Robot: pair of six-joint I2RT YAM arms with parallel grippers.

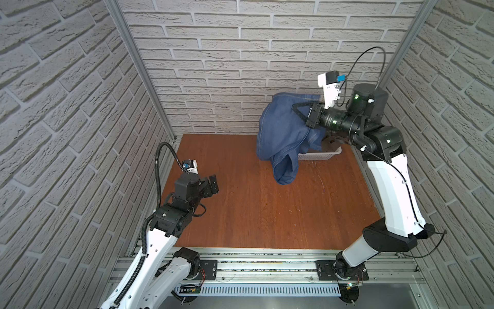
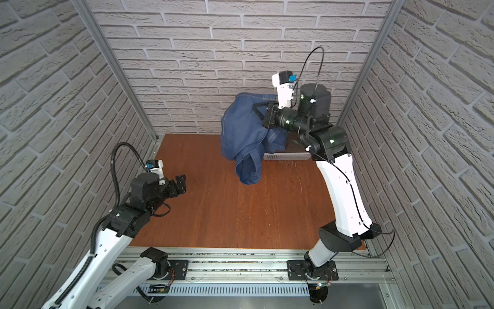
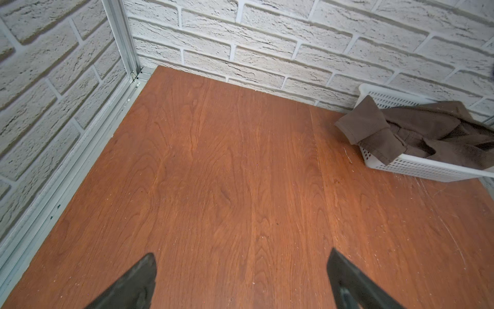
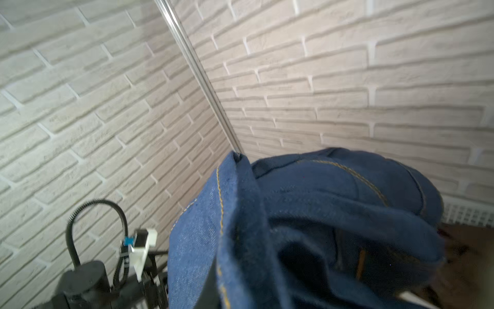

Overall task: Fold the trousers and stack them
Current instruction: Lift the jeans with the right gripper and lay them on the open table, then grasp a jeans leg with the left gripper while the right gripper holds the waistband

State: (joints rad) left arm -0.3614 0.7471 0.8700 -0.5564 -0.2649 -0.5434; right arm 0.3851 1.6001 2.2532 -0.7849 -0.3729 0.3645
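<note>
Hoist: clamps dark blue denim jeans (image 1: pixel 278 133) in right gripper (image 1: pixel 294 107) at two o'clock to clear white plastic basket (image 1: pixel 320 155); left gripper (image 3: pixel 242 254) agape.

A: Clearance status?
B: Tabletop (image 1: pixel 254 208) centre, near edge and far left corner: open for passage. Far right corner: blocked by a white basket (image 3: pixel 417 168) holding a brown garment (image 3: pixel 401 128).
A: Above it?
B: The trousers (image 1: pixel 280 139) hang from the right tool (image 1: pixel 296 108), filling the space above the basket.

White basket (image 3: pixel 427 169), brown garment (image 3: pixel 374 128) inside, wooden tabletop (image 3: pixel 240 174)
</note>
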